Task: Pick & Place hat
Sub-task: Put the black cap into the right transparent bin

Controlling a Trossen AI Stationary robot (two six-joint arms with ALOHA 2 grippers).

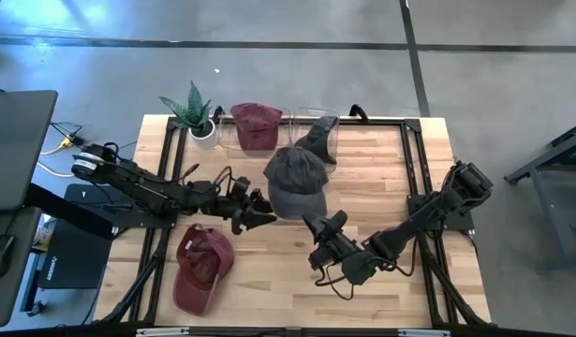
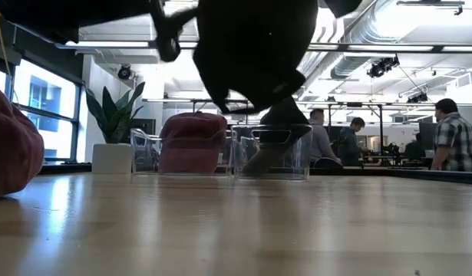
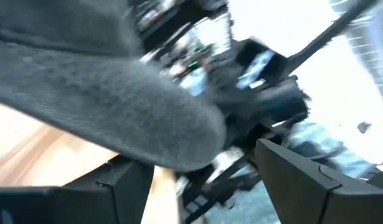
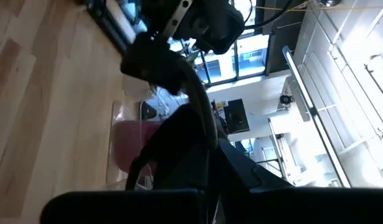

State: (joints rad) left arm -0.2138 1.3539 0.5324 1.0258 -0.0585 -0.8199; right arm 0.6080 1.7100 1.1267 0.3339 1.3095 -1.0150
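Pale wooden table (image 1: 381, 178) fills the middle of the high view, grey floor all round it. At frame centre I carry the grey hat (image 1: 295, 180) with my right gripper only: my left gripper (image 1: 262, 214) sits at the cap's lower left edge, my right gripper (image 1: 317, 225) at its lower right edge. In the low view the hat hangs dark at top centre, clear of the tabletop. My left wrist view shows grey fabric lying across and between my spread fingers (image 3: 126, 186), though they do not pinch it yet. My right fingers appear closed on the brim; I judge that, not see it plainly. To do this well, I should keep my right grip level so the cloth does not sag or slip, and carry it toward the clear bins (image 1: 311, 126) at upper centre. Count: four hats, namely one grey aloft, one dark in a bin, one maroon hat (image 1: 256, 124) up top, one maroon (image 1: 201, 267) at lower left; one potted plant (image 1: 196, 114); two arms.
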